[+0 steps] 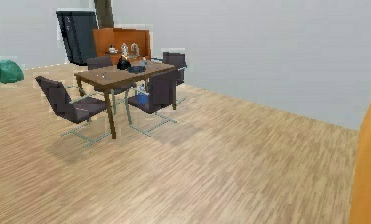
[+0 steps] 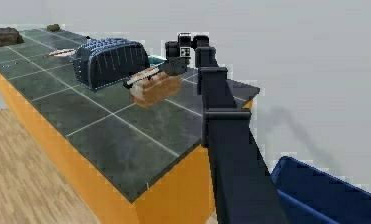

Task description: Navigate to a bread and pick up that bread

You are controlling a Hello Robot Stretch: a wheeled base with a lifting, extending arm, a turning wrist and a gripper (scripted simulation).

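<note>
Behind the jaws, arm: a dark square arm point(image 2: 231, 150) rises from the arm side view's bottom edge and ends at two small white squares point(image 2: 185, 48) with black marks.
Bin: a blue bin point(image 2: 328, 192) sits low at the right, well behind the jaws and beside the arm.
Worktop: a dark tiled worktop point(image 2: 98, 122) with orange sides runs under the jaws, above a strip of wooden floor point(image 2: 28, 170).
Jaws: they reach leftward from the white squares, low over the worktop; whether they are spread or pressed together cannot be told, nor whether they hold anything.
Bread: a brown loaf-shaped bread point(image 2: 156, 90) lies on the worktop right at the jaws, on their near side; contact cannot be judged.
Ribbed box: a dark blue, ribbed, rounded box point(image 2: 106, 62) stands on the worktop just past the bread, left of the jaws.
Far end: a pale flat item point(image 2: 63, 51) and a dark lump point(image 2: 3, 38) lie on the worktop well left of the jaws.
Ahead, forward view: a wooden dining table point(image 1: 128, 78) with dark chairs point(image 1: 78, 105) around it stands across the wooden floor.
Beyond the table: an orange cabinet point(image 1: 121, 42) and a tall dark unit point(image 1: 77, 35) stand against the grey wall.
Left edge: a green thing point(image 1: 7, 70) is near the wall.
</note>
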